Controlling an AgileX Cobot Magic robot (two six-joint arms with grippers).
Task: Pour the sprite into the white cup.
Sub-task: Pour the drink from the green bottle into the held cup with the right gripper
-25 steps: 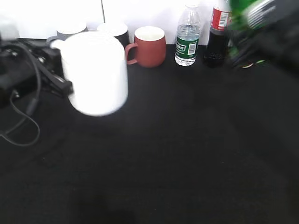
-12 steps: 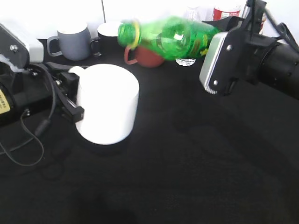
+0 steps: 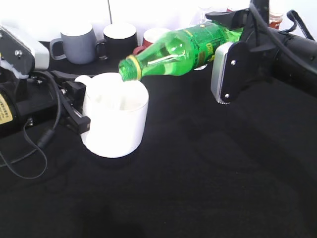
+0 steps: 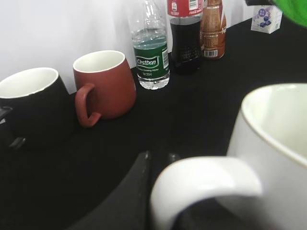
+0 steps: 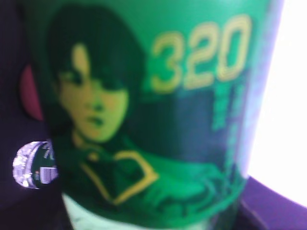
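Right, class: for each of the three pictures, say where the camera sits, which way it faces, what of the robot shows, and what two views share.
Exterior view: raised in front, slanting down at the white cup and tilted sprite; both arms show.
Left wrist view: low behind the cup's handle, facing the back row; a dark gripper part shows.
Right wrist view: pressed against the sprite's label; dark gripper parts show at the bottom.
Shared: the red mug appears in the exterior and left wrist views.
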